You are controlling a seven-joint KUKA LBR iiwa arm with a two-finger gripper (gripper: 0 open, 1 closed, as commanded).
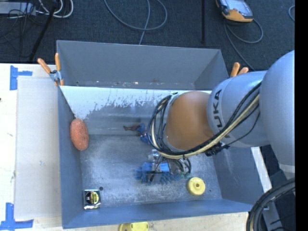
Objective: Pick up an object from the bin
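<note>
My tool (156, 166) hangs low in the bin (68, 172), right over a blue bristly brush (143, 173) lying directly beneath it. I cannot tell how wide it stands, since my own wrist covers most of it. A yellow round cap (196, 186) lies near on its right in the view. A tape measure (91, 198) lies well off toward the near-left corner, and an orange-brown oval lump (79, 134) far to the left.

The tool (156, 166) is down over a blue bristly thing (144, 173) in the middle of the bin (115, 170). A yellow disc (196, 186) lies near it, a reddish oval lump (79, 134) by the left wall, and a tape measure (91, 198) at the front.
</note>
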